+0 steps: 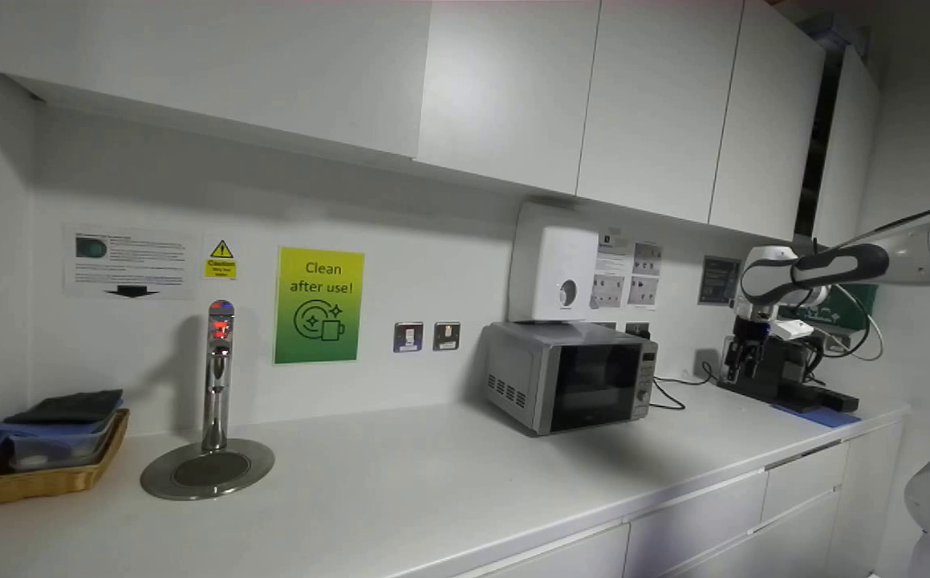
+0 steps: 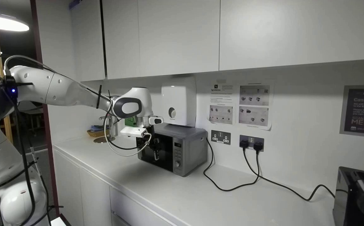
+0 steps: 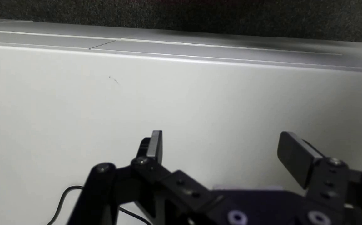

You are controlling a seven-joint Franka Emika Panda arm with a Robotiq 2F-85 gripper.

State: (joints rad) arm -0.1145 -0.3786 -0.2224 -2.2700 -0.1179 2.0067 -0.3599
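My gripper (image 3: 223, 145) is open and empty, with its two black fingers wide apart over the white countertop (image 3: 199, 100) in the wrist view. Nothing lies between the fingers. In an exterior view the gripper (image 2: 156, 150) points down in front of the grey microwave (image 2: 191, 150), whose door is shut. In an exterior view the gripper (image 1: 744, 365) shows to the right of the microwave (image 1: 597, 385), overlapping a black coffee machine (image 1: 789, 361) behind it. It hangs above the counter and touches nothing visible.
Wall cupboards (image 1: 505, 96) overhang the counter. A towel dispenser (image 1: 553, 257) hangs above the microwave. Black cables (image 2: 222, 190) run along the counter to wall sockets (image 2: 251, 141). A chrome tap (image 1: 217, 377) and a wicker basket (image 1: 47, 482) stand at the far end. The coffee machine (image 2: 357, 194) stands opposite.
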